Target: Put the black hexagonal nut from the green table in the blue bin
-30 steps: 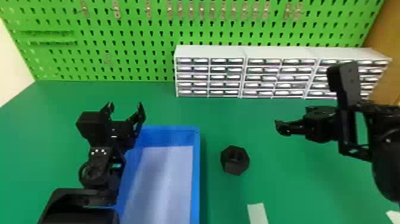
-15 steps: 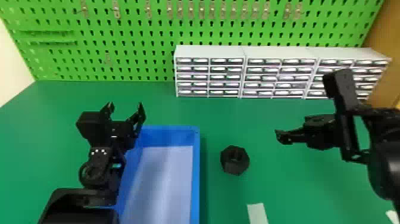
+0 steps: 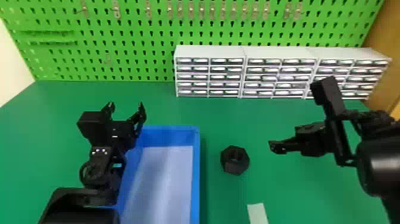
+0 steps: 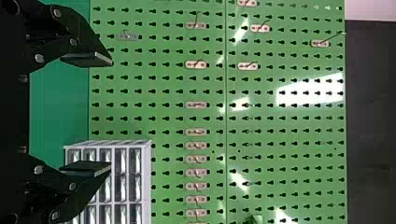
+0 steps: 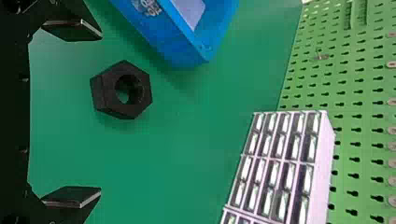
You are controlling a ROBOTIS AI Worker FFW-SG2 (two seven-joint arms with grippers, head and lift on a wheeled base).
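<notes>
The right gripper (image 5: 100,113) has its two fingers parted, nothing between them. From here I see the nut (image 3: 232,169) just off their tips, over to the robot's left and a little toward its body, touching neither finger and closer to the line of the one on the bin's side. It sits flat with its hole upright, no side clearly longer, so I'd guess any two opposite flats would do. This arm looks the better placed: a shift across, then down. A pale strip (image 3: 258,213) lies nearer the robot than nut or fingers. Past the nut from those fingers stands the bin (image 3: 195,178), its wall near the nut but apart. Across it, by its far left corner, the left gripper (image 3: 126,105) is parked, fingers apart and empty. Ahead of both pairs of fingers the green table (image 3: 297,193) runs back to white drawers (image 3: 209,52), with the green pegboard (image 3: 89,26) behind
</notes>
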